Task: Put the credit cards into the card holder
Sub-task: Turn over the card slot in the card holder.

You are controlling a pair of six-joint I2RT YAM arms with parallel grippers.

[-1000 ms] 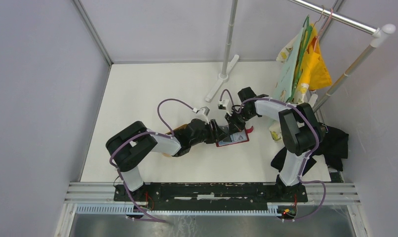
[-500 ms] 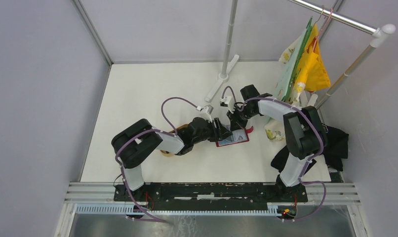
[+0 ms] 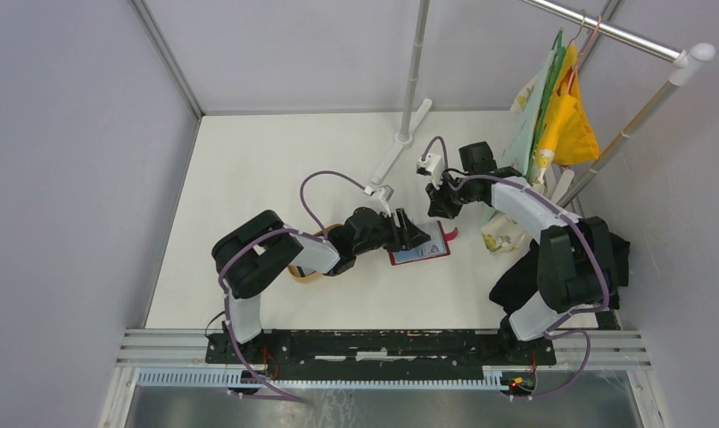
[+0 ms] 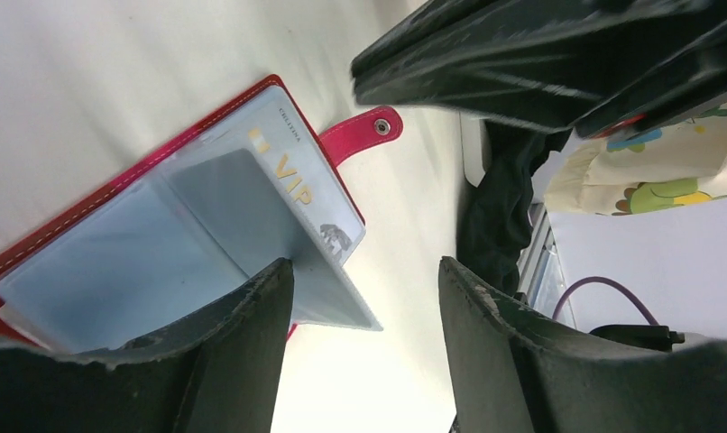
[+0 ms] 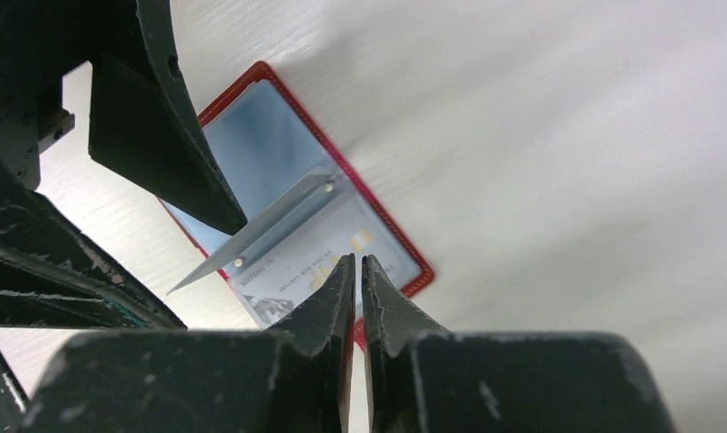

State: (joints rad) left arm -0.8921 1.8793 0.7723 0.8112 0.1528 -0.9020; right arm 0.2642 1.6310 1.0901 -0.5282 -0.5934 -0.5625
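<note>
Straddling the card holder (image 4: 188,225), left gripper (image 4: 364,268) gapes empty; right gripper (image 5: 358,262) hovers beyond, nearly closed.

White table (image 3: 249,178) is seen from above, filling the middle of the frame. Red card holder (image 3: 426,252) is laid open and flat just right of centre. Tan wooden tray (image 3: 300,272) is noted left of centre, largely covered. White stand foot (image 3: 399,148) is set at upper centre. Black cloth (image 3: 606,259) is heaped at the right edge.

Left arm (image 3: 307,259), right arm (image 3: 525,205): black joints, white link shells, purple cables (image 3: 325,175). Left gripper (image 4: 364,269), right gripper (image 5: 358,262): matte black wedge fingers (image 4: 495,352), scuffed edges.
</note>
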